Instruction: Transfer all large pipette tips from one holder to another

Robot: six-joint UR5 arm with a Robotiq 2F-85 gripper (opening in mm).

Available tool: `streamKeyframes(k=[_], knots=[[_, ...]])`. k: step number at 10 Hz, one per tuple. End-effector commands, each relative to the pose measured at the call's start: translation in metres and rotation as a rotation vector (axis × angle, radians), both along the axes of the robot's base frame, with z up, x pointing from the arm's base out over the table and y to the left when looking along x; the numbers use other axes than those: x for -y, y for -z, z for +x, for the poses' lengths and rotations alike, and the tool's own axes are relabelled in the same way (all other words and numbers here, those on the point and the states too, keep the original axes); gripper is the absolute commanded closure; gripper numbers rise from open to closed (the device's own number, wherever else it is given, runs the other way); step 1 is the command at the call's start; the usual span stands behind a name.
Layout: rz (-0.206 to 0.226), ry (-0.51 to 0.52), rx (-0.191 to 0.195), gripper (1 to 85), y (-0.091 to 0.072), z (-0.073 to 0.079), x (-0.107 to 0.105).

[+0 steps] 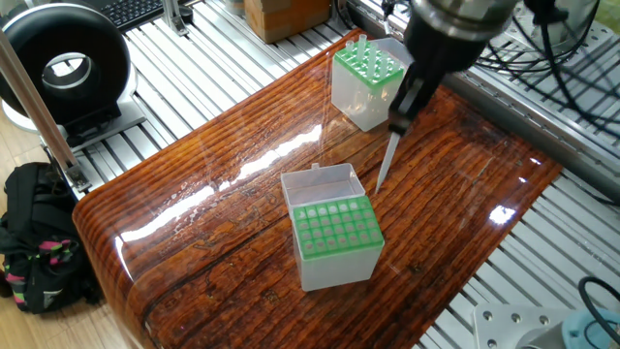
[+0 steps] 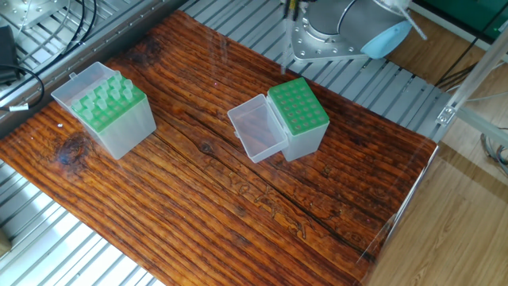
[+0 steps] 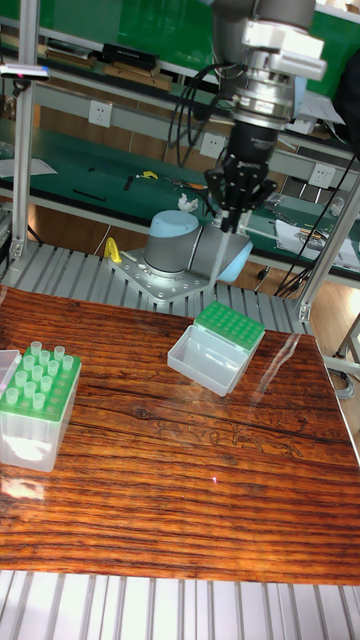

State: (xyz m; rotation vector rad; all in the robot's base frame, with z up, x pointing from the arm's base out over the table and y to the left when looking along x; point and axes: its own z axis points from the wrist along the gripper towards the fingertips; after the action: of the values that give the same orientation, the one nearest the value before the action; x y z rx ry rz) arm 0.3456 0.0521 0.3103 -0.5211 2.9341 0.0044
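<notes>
One fixed view: gripper point(image 1: 400, 114) clenched on one pipette tip point(image 1: 384, 165), hanging above the near box point(image 1: 334, 242) (thin grip); a swing could drop it.

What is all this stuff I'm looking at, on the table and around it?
Table: one, reddish-brown glossy wood, on a ribbed metal frame.
Open box: one, clear with green grid, table centre, lid hinged back.
Second box: one, clear with green rack, tips standing in it, far end of table.
Pipette tip: one, whitish, hanging in the air above the table.
Backpack: one, black, on the floor.
Gripper: one, dark, holding the tip's top.
</notes>
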Motion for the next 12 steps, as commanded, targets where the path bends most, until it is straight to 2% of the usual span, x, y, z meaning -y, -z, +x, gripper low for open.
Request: streamKeyframes(k=[1, 4, 7, 8, 9, 10, 11, 12], knots=[[-0.033, -0.064, 0.032, 79.0, -0.001, 0.016, 0.026], [0.023, 0.000, -0.007, 75.7, 0.000, 0.006, 0.006], [-0.019, 0.132, 0.042, 77.0, -0.002, 0.019, 0.023], [-0.040, 0.139, 0.053, 78.0, -0.002, 0.021, 0.029], [-0.029, 0.139, 0.046, 78.3, -0.003, 0.022, 0.029], [-0.051, 0.103, 0.037, 78.3, -0.007, 0.036, 0.047], [-0.048, 0.061, 0.026, 78.3, -0.012, 0.053, 0.063], [-0.062, -0.009, 0.034, 78.3, -0.016, 0.075, 0.086]])
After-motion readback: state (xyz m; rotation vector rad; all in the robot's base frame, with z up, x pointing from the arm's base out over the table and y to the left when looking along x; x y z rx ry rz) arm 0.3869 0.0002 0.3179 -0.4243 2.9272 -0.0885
